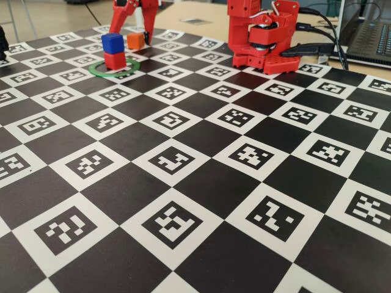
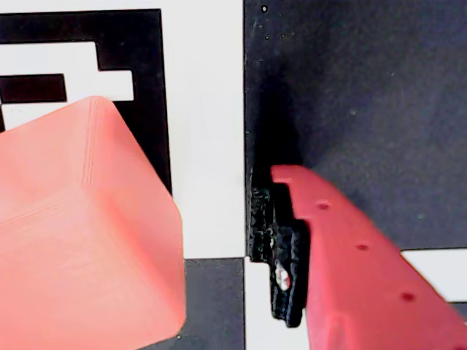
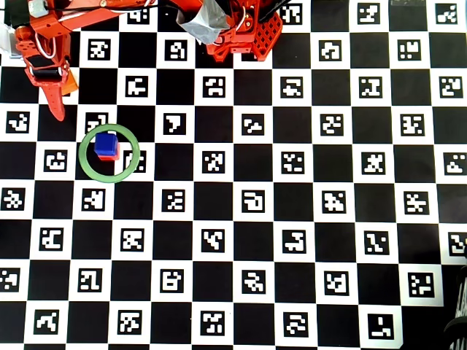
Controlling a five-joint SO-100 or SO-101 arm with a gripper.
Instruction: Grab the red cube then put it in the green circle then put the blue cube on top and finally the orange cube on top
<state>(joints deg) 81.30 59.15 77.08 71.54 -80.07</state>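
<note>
Fixed view: blue cube (image 1: 112, 42) stacked on red cube (image 1: 114, 60) inside the green circle (image 1: 98, 70) on the checkered bench (image 1: 201, 183). Orange cube (image 1: 135, 40) sits between the spread fingers of the end effector (image 1: 132, 35), ungripped.

Wrist view: orange cube (image 2: 80, 233) at left, one finger (image 2: 350, 255) at right, clear gap between.

Overhead view: blue cube (image 3: 106, 143) covers red cube (image 3: 109, 156), ring (image 3: 109, 173) around both.

The blue cube (image 1: 112, 43) sits atop the red cube (image 1: 114, 60) inside the green circle (image 1: 98, 71); the orange cube (image 1: 135, 40) rests just behind.
</note>
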